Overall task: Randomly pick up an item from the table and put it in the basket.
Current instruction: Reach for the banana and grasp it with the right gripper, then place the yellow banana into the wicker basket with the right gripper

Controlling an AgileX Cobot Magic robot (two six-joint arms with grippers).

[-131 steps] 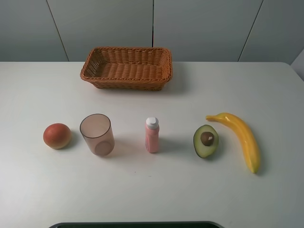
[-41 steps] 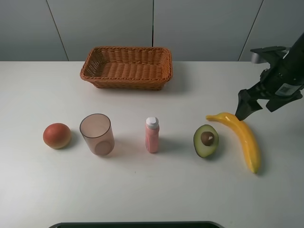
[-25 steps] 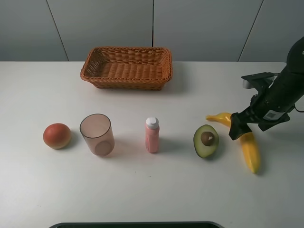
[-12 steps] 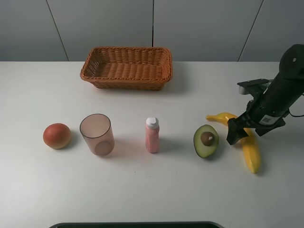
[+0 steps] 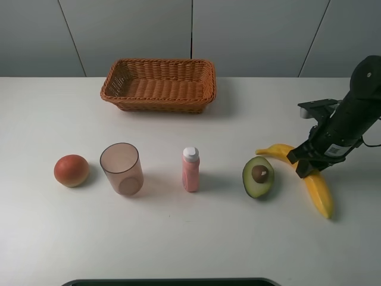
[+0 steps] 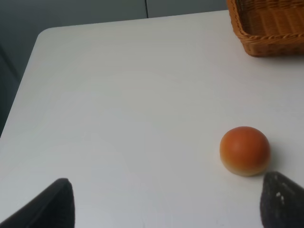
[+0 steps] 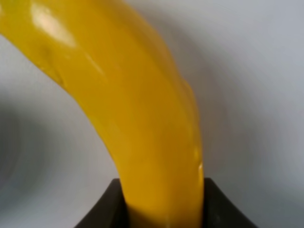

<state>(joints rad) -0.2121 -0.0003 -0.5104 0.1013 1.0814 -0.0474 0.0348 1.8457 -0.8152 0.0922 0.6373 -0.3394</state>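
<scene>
Since half a second ago: banana [image 5: 315, 188] has swung a little. Its blunt lower end now sits farther to the right in the high view, and the stem tip is slightly nearer the avocado [image 5: 258, 176]. My right gripper [image 5: 305, 166] has dropped onto the fruit's upper half and closed in.

Right jaws: clenched across the banana. Wrist view shows a dark finger pressed against each side of the yellow skin [image 7: 142, 109], no gap on either side. Grip point is about a third of the way along from the stem end.

Banana position: right side of the table [image 5: 190, 238], just beside the halved avocado but not touching it, curving away toward the near right. I cannot tell whether it has left the surface. The basket [image 5: 158, 83] is well apart, at the far side left of centre.

Left gripper [image 6: 164, 205]: jaws released, fingertips spread wide at the two lower corners of its wrist view, holding nothing. It looks down on bare tabletop with the round red-orange fruit [image 6: 244, 150] near one fingertip and a corner of the basket beyond.

Row along the table, left to right in the high view: red-orange fruit, translucent cup [image 5: 121, 168], pink bottle [image 5: 190, 170] upright with white cap, avocado, banana. All stand apart from each other.
</scene>
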